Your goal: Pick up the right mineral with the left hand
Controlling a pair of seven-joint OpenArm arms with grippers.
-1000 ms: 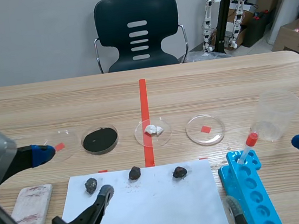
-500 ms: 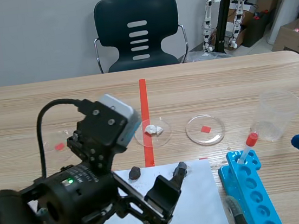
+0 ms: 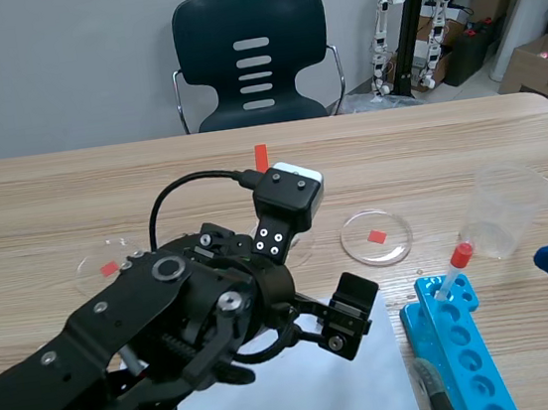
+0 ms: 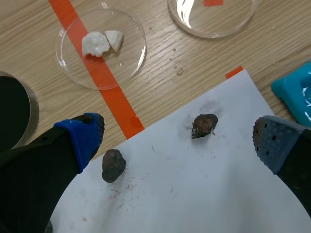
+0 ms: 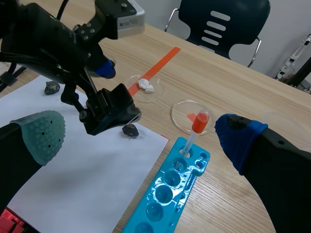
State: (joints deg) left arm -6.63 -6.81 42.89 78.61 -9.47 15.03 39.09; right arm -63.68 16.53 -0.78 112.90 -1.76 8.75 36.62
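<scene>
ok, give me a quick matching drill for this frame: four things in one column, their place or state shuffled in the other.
Things:
1. right mineral
2. white fragments
3. red-capped tube
4. left hand

Place or state:
A. standing in the blue rack
B. open, above the white paper
C. in a clear dish
D. lying on the white paper

Pairs: 1-D, 2-C, 3-A, 4-B.

On the paper sheet (image 4: 194, 194), the right mineral (image 4: 204, 125) lies between the left gripper's (image 4: 178, 140) parted fingers, with a second mineral (image 4: 113, 165) at its eight o'clock and a dish (image 4: 127, 59) at its ten o'clock.
</scene>
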